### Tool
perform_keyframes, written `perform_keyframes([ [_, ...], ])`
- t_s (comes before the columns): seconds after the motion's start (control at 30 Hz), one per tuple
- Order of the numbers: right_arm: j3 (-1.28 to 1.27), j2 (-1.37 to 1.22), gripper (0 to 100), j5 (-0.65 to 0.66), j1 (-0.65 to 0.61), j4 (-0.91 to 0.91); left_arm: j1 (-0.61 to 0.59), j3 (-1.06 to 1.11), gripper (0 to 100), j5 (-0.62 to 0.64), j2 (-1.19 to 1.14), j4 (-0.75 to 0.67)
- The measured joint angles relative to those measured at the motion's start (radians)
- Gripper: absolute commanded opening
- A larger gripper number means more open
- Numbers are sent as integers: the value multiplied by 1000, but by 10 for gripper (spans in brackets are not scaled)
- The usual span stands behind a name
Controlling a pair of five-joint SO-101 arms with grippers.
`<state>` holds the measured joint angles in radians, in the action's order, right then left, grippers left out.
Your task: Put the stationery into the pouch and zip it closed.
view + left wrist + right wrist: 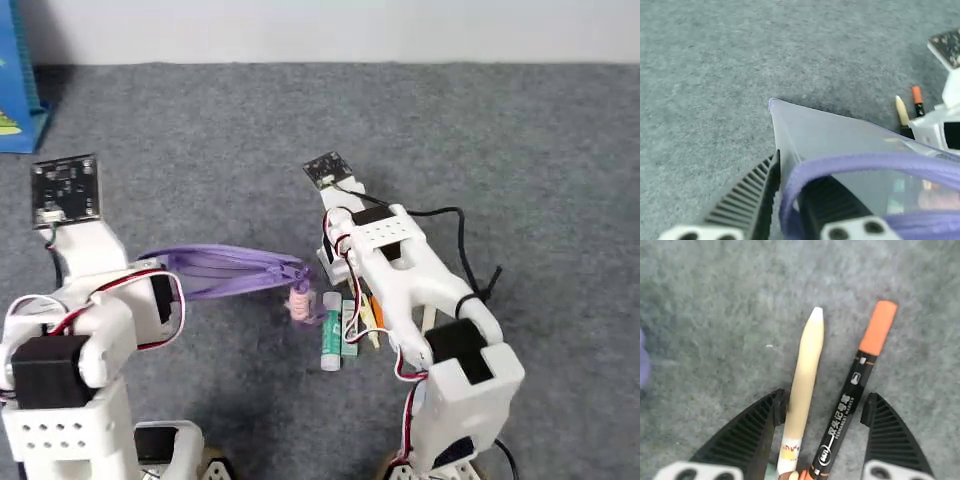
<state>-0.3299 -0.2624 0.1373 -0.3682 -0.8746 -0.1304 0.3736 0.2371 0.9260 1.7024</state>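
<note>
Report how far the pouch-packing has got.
Done: nothing looks packed yet; the cream pen, the orange-capped black marker and a green-and-white tube lie on the grey carpet. In hand: the left gripper is shut on an edge of the clear purple-trimmed pouch; the right gripper is open astride pen and marker. Left: load everything, zip up.

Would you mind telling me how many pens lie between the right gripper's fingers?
2 within the right gripper: a cream pen by one finger, an orange-capped black marker by the other. None looks hidden between them.
</note>
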Motion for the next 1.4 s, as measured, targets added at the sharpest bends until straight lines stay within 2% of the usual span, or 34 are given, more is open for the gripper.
perform_keyframes([
  [0.2,2,-6,115,0,-2,-3,-15,86,10,0,11,-32],
  [0.5,6,-6,33,0,5,-5,-17,130,10,0,12,-69],
  [1.0,15,140,20,49,8,-186,-17,132,10,0,12,-69],
  [1.4,14,618,20,86,100,-436,-17,132,10,0,12,-69],
])
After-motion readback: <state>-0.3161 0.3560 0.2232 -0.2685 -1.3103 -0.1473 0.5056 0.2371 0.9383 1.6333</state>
